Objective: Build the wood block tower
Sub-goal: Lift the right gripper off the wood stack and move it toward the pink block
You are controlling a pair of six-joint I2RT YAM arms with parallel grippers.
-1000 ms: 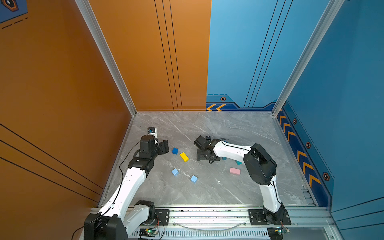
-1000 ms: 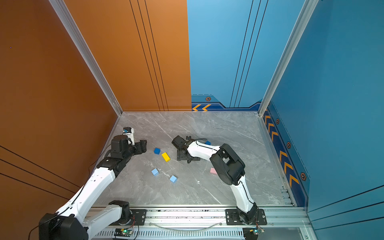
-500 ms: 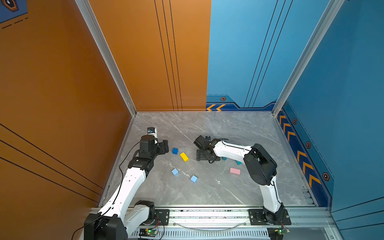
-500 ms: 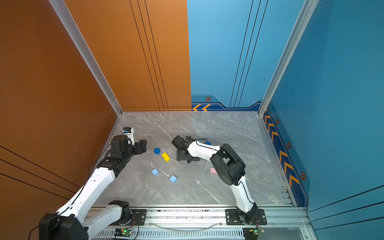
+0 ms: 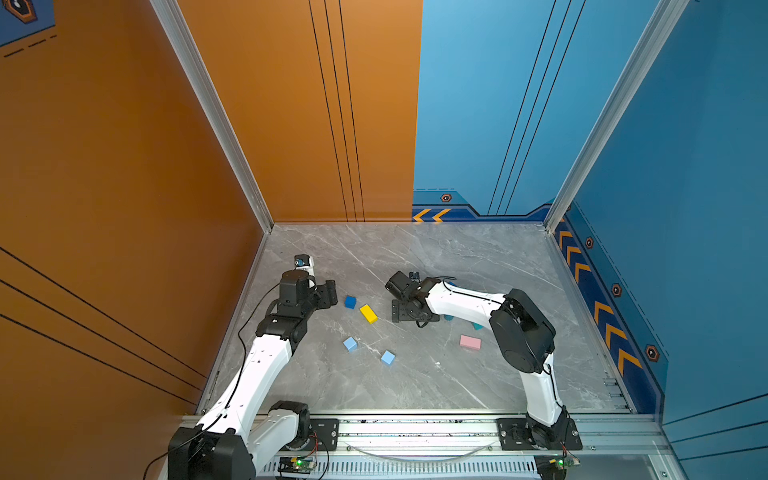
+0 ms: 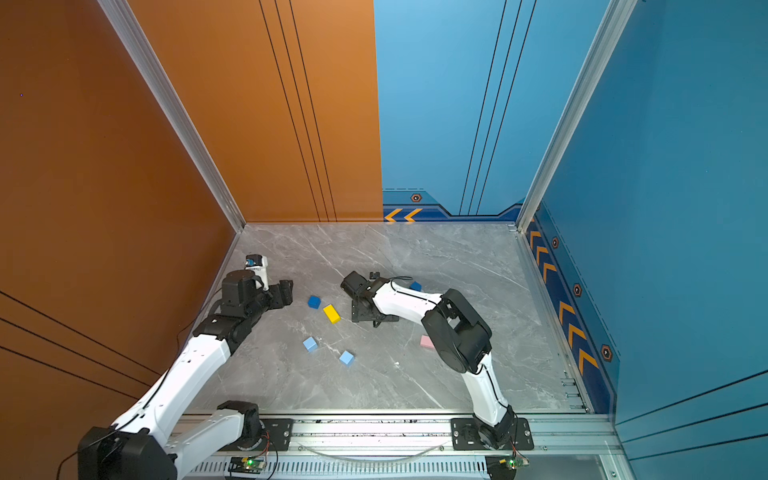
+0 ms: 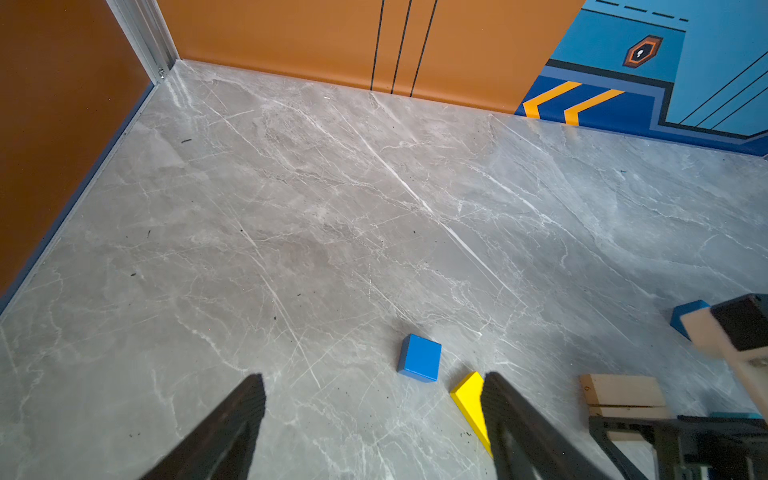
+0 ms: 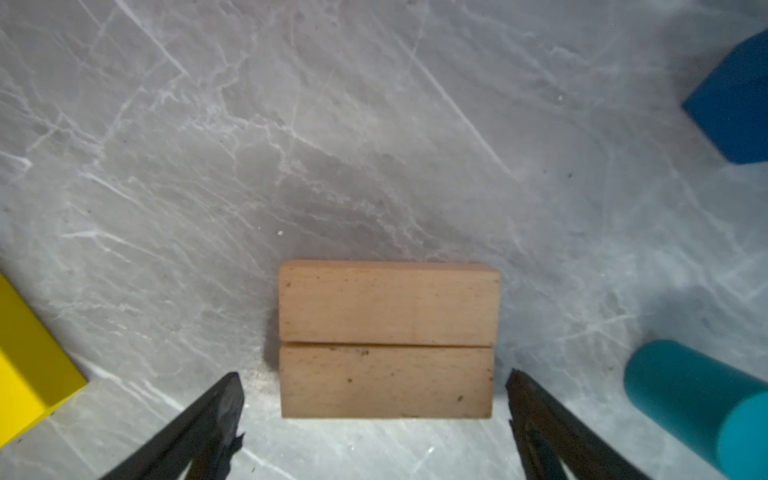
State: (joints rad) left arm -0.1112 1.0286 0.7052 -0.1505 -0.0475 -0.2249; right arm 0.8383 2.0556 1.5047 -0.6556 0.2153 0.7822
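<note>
Two tan planks [image 8: 388, 338] lie side by side on the floor. My right gripper [image 8: 374, 384] hangs over them, open, its fingertips just off the two ends of the nearer plank. In both top views this gripper [image 5: 409, 311] hides the planks. My left gripper [image 7: 374, 381] is open and empty, raised well over the floor [image 5: 328, 293], just left of a dark blue cube [image 7: 419, 358] and the yellow bar [image 7: 467, 397]. Two light blue cubes [image 5: 350, 344] [image 5: 387, 357] and the pink slab [image 5: 470, 342] lie nearer the front. No tower stands in view.
A teal cylinder [image 8: 694, 399] lies right beside the planks, and a second dark blue cube [image 6: 415, 286] sits behind the right arm. The orange wall [image 5: 232, 291] is close to the left arm. Bare marble floor [image 5: 415, 249] stretches toward the back wall.
</note>
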